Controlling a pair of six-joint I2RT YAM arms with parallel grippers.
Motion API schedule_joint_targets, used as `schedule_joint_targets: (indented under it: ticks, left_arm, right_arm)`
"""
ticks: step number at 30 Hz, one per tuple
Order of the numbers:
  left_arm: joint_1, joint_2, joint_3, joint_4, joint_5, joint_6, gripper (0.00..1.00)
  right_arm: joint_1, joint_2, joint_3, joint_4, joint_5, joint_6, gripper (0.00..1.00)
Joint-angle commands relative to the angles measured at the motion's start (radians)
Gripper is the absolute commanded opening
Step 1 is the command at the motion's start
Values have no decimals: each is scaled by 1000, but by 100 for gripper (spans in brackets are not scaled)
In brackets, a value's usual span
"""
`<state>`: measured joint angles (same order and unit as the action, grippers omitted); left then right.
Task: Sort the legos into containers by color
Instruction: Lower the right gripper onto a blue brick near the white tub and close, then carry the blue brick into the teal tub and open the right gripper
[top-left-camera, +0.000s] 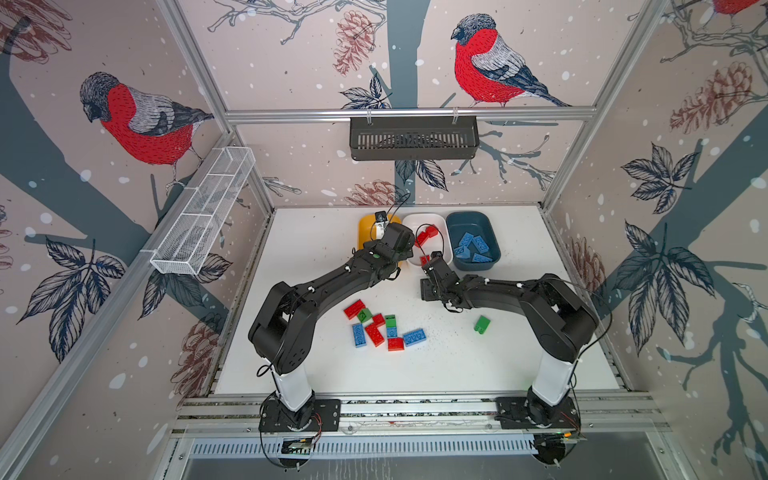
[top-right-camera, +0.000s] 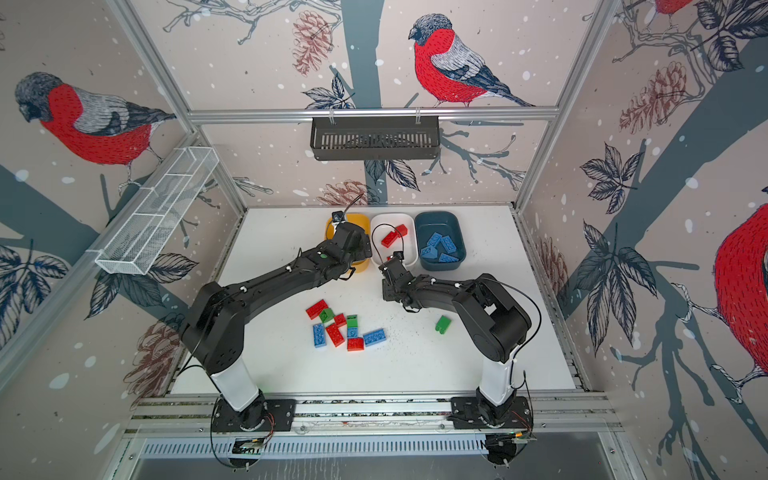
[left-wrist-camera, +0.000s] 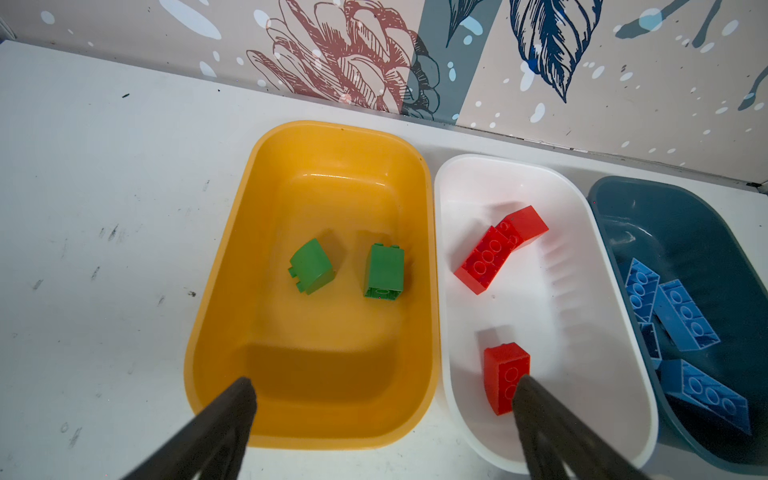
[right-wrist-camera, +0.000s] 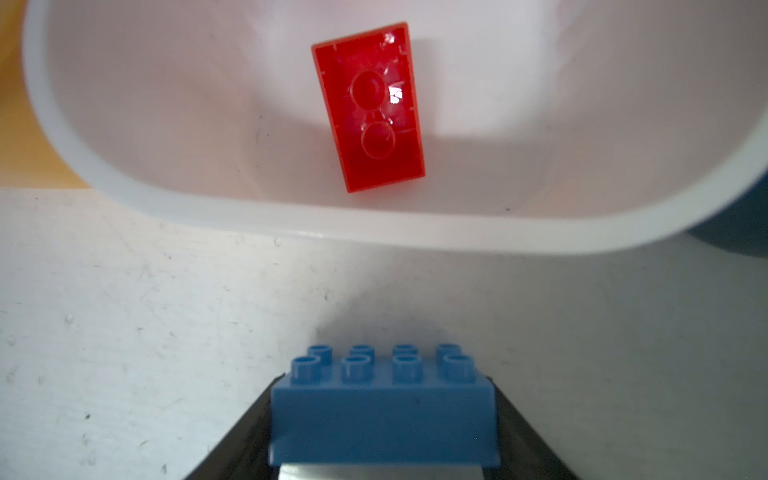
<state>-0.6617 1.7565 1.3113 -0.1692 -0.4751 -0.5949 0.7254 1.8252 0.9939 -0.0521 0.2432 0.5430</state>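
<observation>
The blue brick (right-wrist-camera: 382, 419) is hard, glossy plastic with eight round studs. The right gripper (right-wrist-camera: 383, 386) clamps it end to end, just short of the white tub (right-wrist-camera: 257, 220). Carried straight on, it could drop beside the red brick (right-wrist-camera: 370, 108). The smooth teal tub (top-left-camera: 465, 222) lies at two o'clock. The left gripper (left-wrist-camera: 382, 382) hangs wide open and empty over the yellow tub (left-wrist-camera: 237, 291).

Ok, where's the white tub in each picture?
In a top view: white tub, middle of three at the table's back.
In a top view: same spot.
Left wrist: between the yellow tub and blue tub.
Right wrist: beyond the blue brick in the right pincer.
Shared landmark: the yellow tub beside it.
</observation>
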Motion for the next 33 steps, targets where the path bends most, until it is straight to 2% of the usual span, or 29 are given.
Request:
schedule_joint_targets:
  ticks: [1, 12, 17, 26, 33]
  left_arm:
    - [1, -11, -1, 12, -14, 4, 97]
    - [1, -14, -9, 19, -11, -3, 97]
    - [1, -9, -9, 22, -5, -5, 97]
    - [2, -14, -17, 22, -8, -6, 97]
    - [4, -38, -40, 10, -8, -24, 97]
  right_arm:
    - [2, -38, -24, 19, 30, -31, 65]
    - [-2, -273, -195, 121, -30, -106, 63]
    - [-37, -385, -236, 141, -27, -110, 62]
    - [-236, -497, -258, 185, -122, -54, 63]
    - [-377, -405, -173, 148, -111, -31, 63]
